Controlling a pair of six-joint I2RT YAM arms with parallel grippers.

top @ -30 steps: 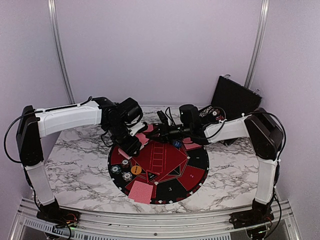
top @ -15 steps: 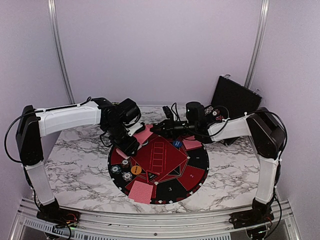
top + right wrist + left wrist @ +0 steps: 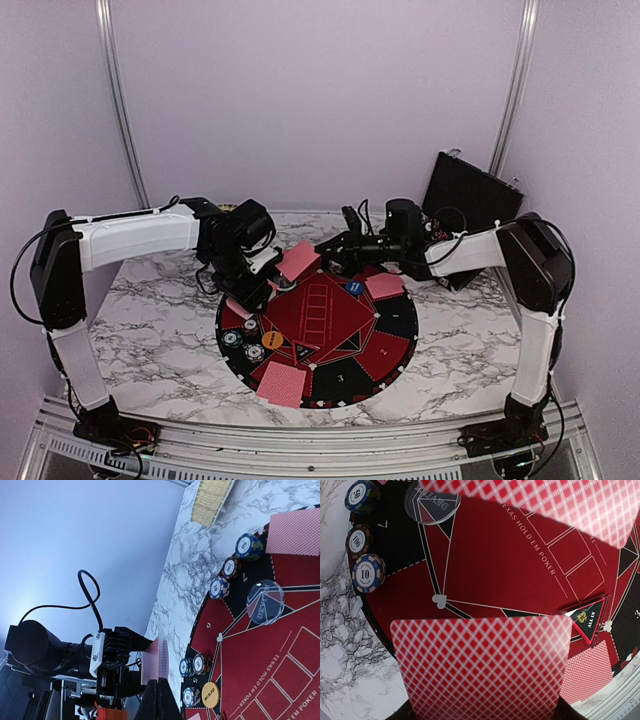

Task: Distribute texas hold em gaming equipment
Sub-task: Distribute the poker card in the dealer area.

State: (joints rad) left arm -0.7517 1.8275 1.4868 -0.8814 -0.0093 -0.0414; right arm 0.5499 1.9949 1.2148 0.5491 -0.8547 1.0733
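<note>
Left gripper point(image 3: 272, 275) pinches a pink-red-backed playing card point(image 3: 298, 260) above the far-left rim of the big round red-and-black mat point(image 3: 340, 310). In its wrist view that card hides the fingers, and a second, blurred card back cuts across the top edge. Right gripper point(image 3: 325, 247) hangs close by, its dark fingers pressed into a wedge and cropped at the frame's foot in its own view. Only the wrist views plainly show the clear round disc point(image 3: 431, 502) and the numbers on the dark-and-white-edged poker chips point(image 3: 368, 573). A black case point(image 3: 465, 195) stands behind.
</note>
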